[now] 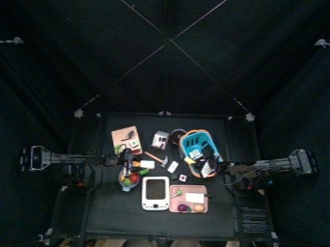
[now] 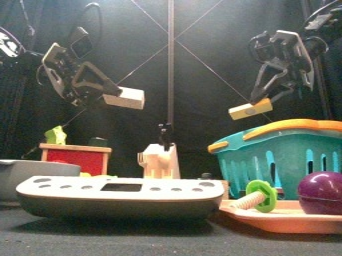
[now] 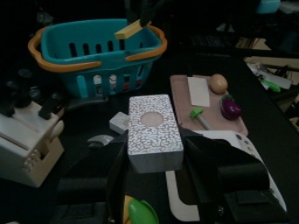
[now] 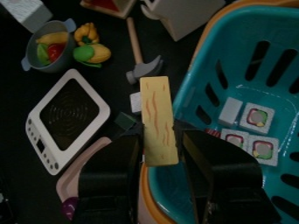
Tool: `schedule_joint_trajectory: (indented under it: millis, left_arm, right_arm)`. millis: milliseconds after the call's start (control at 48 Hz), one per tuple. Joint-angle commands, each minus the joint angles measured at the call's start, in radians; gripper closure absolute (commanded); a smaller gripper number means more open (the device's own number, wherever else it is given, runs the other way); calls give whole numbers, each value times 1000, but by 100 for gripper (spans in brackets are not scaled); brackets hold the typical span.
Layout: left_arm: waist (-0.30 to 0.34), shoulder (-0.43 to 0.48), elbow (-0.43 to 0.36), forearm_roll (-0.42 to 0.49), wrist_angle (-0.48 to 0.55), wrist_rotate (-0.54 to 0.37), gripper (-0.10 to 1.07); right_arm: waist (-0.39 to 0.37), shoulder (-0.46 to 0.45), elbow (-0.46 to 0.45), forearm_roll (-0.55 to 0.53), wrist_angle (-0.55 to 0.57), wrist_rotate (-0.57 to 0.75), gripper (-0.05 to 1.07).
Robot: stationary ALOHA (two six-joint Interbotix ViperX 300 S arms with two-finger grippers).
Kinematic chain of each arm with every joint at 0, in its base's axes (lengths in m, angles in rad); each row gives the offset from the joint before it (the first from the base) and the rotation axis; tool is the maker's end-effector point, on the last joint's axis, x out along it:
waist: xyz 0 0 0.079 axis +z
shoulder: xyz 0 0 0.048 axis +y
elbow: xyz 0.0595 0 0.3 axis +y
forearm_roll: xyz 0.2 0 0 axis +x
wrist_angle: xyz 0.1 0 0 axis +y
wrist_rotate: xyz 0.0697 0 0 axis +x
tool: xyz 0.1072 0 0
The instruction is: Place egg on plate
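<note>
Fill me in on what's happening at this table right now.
Both arms are up in the air, each holding something. The left gripper grips a speckled white box, and the right gripper holds a yellowish wooden block over the edge of the teal basket. The egg already lies on the pink plate, beside a toy eggplant.

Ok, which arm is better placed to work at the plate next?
Right, probably: the plate lies on its side, and the right gripper could drop its block into the basket below. The left gripper holds a box. The egg already sits on the plate.
</note>
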Motion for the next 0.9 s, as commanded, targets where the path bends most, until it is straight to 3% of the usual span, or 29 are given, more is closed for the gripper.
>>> schedule_joint_trajectory:
  millis: [0,146,292,583,729,875]
  left_arm:
    - [5,-15,0,-11,-8,3,28]
    - [9,-18,6,-12,-8,3,28]
    - [11,-20,8,-12,-6,3,28]
    - [9,-18,8,-12,-6,3,28]
    - [11,-18,9,-12,-5,2,28]
    - [11,-18,11,-12,-3,3,28]
  right_arm:
    - [-3,-8,-12,31,-17,-8,41]
    - [40,-9,-9,51,-80,-8,41]
    - [130,-3,-3,52,-149,-8,41]
    - [333,21,92,100,-176,5,41]
    - [362,84,117,198,-181,-5,41]
    - [370,158,98,213,-190,-9,41]
